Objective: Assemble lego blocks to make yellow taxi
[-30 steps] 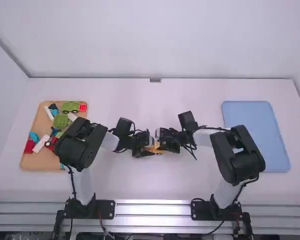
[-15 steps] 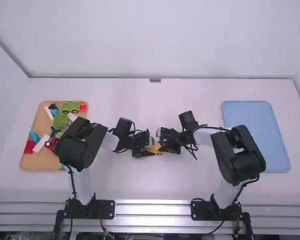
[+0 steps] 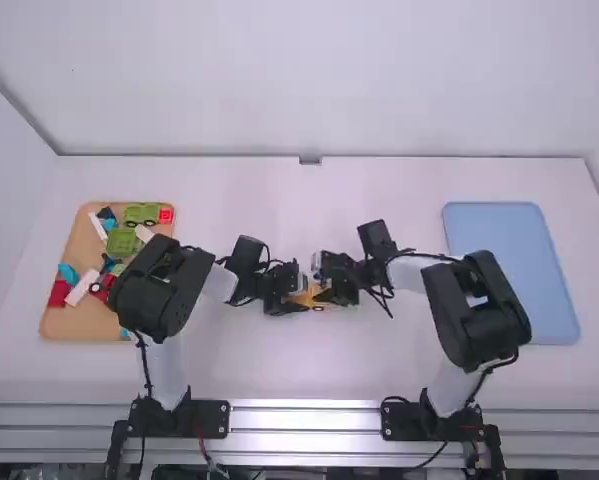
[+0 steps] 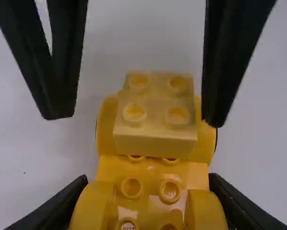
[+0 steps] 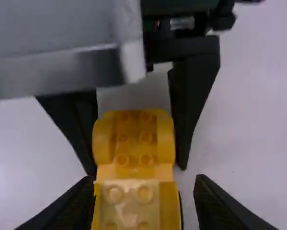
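A yellow toy car base (image 4: 152, 167) is pinched by its sides in the left end effector (image 4: 147, 181), probably to brace it and leave its studs free. Beyond those fingertips, a pale yellow block (image 4: 156, 141) sits on the base's far end; I can't tell whether it is fully seated. The right end effector (image 5: 143, 181) has its fingers spread on either side of this block, perhaps for pressing or releasing it. Outward on the tabletop (image 3: 309, 370), a wooden tray (image 3: 79, 326) of loose blocks lies beyond the left end effector, a blue tray (image 3: 509, 260) beyond the right.
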`<state>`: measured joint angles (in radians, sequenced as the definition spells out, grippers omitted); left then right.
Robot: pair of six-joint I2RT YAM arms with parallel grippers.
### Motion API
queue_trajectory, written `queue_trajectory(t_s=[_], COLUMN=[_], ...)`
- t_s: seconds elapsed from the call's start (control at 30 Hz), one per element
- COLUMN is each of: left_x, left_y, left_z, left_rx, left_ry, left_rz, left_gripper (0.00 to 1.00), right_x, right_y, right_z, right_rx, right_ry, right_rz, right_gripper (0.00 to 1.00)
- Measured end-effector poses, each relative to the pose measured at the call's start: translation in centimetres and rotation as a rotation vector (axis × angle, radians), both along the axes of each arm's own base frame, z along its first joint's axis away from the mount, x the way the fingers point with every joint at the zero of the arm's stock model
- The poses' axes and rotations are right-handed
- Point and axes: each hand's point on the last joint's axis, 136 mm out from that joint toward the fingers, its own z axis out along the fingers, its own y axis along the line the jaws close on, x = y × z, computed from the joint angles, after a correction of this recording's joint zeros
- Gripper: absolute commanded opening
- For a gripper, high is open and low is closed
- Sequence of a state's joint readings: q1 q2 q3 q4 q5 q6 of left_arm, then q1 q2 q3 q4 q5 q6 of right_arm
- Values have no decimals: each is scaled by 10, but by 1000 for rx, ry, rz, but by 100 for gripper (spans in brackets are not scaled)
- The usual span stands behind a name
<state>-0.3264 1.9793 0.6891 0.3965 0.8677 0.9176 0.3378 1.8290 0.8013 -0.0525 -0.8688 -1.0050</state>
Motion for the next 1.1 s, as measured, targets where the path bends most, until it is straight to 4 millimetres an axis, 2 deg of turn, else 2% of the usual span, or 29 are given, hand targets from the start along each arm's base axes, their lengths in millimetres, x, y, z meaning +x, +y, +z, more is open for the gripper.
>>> queue_trajectory(t_s=[0.03,0.07,0.1,0.13,0.17,0.3,0.4,0.67,1.1], left_x=[0,0,0,0,0,0,1,0,0], left_y=[0,0,0,0,0,0,0,0,0], left_z=[0,0,0,0,0,0,0,0,0], left_rx=[0,0,0,0,0,-1,0,0,2], left_ry=[0,0,0,0,0,-3,-3,-2,-10], left_rz=[0,0,0,0,0,0,0,0,-5], left_gripper=[41,41,41,41,41,41,41,40,40], right_x=[0,0,0,1,1,-1,-4,-10,-11], right_y=[-2,-6,-7,-11,-15,-22,-17,-11,-2], right_z=[6,14,17,26,31,31,27,-4,-9], right_rx=[17,41,48,68,80,70,50,-20,-55], right_ry=[4,-2,-14,-25,-28,-15,-27,45,51], right_rz=[0,3,8,7,2,-5,14,9,9], right_gripper=[45,30,25,2,0,0,0,0,0])
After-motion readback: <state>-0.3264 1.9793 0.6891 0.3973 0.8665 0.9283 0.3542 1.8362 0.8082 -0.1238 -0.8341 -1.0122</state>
